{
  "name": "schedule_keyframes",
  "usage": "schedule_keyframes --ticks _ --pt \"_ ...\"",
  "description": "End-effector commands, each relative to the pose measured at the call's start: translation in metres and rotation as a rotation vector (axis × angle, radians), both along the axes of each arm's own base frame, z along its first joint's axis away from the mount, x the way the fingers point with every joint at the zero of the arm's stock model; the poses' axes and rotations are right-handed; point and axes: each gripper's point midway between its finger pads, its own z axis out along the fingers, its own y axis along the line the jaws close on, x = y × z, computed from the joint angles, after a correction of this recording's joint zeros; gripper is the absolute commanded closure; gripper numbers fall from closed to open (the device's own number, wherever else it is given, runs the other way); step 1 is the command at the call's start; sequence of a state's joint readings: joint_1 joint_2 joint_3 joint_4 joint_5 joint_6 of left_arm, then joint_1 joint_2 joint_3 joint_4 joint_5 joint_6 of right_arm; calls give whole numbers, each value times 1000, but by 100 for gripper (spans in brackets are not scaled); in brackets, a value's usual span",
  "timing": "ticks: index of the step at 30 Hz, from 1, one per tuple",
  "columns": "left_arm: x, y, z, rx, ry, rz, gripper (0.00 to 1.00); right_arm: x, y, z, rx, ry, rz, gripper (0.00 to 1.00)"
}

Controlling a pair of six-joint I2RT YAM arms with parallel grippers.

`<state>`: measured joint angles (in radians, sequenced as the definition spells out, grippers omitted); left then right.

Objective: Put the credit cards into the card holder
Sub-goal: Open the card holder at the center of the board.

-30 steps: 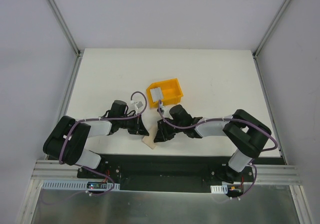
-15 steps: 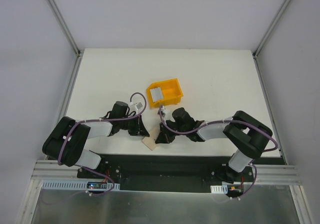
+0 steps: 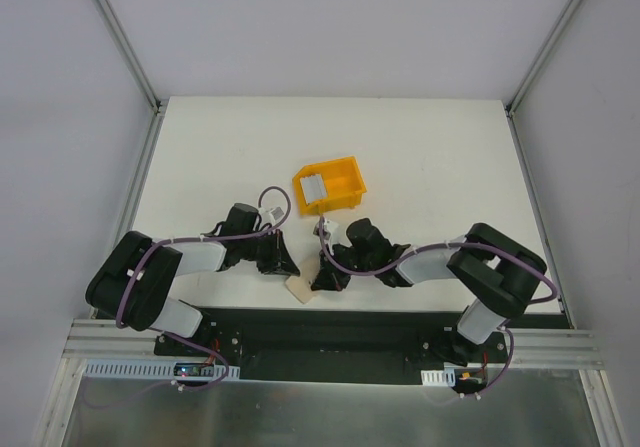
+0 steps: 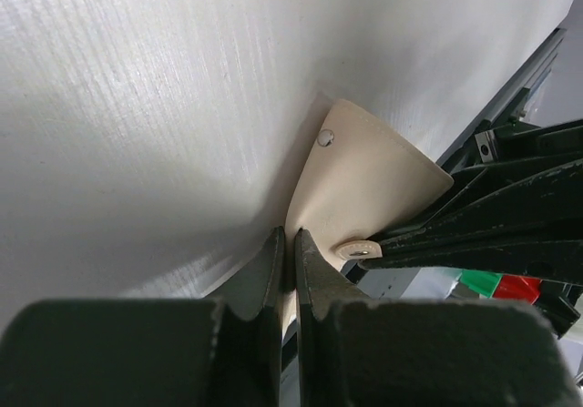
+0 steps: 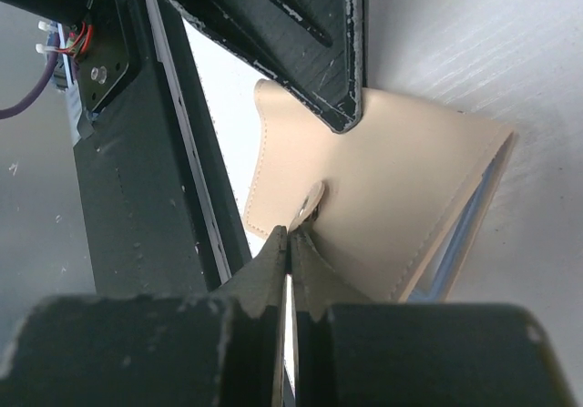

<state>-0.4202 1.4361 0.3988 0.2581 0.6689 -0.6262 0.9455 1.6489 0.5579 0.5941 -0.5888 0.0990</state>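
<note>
Opening step at the worktop's (image 3: 420,147) front edge: left gripper (image 4: 287,243) clamps the card holder's (image 5: 401,198) flap, right gripper (image 5: 289,243) seemingly its snap tab (image 5: 310,202); next, spread it open.

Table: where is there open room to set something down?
The table is bare behind the yellow bin, out to both far corners. The near middle is crowded: the left end effector and right end effector both pinch the card holder there.
</note>
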Motion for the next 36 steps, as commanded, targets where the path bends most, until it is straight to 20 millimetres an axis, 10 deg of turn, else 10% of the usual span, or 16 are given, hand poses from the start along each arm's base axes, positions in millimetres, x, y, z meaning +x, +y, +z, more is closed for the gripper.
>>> schedule_keyframes --ticks 1,12,18,36 --pt "57 20 -7 150 -140 191 100 -67 -11 19 56 121 269 100" --pt "55 20 -5 139 -154 190 100 -53 -23 9 -35 58 160 98" --pt "43 26 -1 112 -201 204 100 -21 -34 0 -63 66 -81 66" --pt "32 25 43 73 -442 285 100 45 0 47 -36 275 -689 44"
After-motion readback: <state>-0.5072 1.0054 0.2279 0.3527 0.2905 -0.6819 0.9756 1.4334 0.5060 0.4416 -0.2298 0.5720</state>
